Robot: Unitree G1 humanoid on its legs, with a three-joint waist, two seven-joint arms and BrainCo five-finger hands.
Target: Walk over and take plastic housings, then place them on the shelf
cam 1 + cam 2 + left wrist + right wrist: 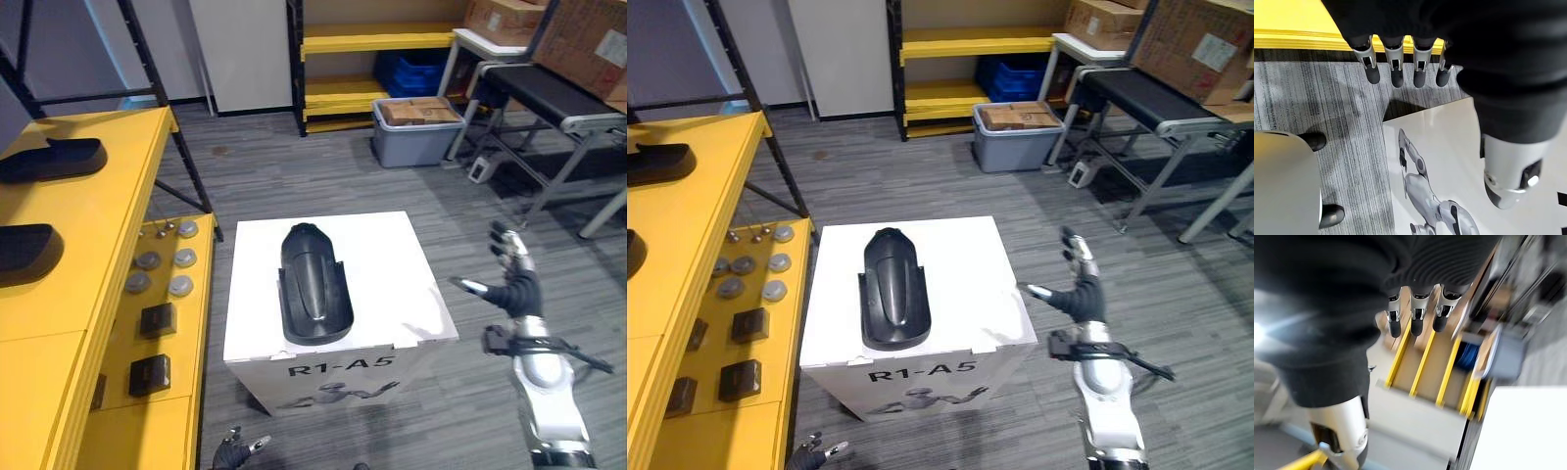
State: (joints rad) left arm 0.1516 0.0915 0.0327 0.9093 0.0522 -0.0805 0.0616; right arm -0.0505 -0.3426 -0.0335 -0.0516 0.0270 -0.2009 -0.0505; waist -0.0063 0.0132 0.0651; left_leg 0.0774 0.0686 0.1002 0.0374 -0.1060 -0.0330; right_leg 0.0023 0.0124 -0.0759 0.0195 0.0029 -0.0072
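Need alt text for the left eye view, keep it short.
A long black plastic housing lies untouched on a white cardboard box standing on grey carpet. The robot's right hand hangs open to the box's right, apart from it. A yellow shelf on the left holds two more black housings.

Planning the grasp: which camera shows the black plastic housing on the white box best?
The left eye view: the black plastic housing lies whole and central on the white box. The right eye view shows it whole too, left of centre; the wrist views catch the box.
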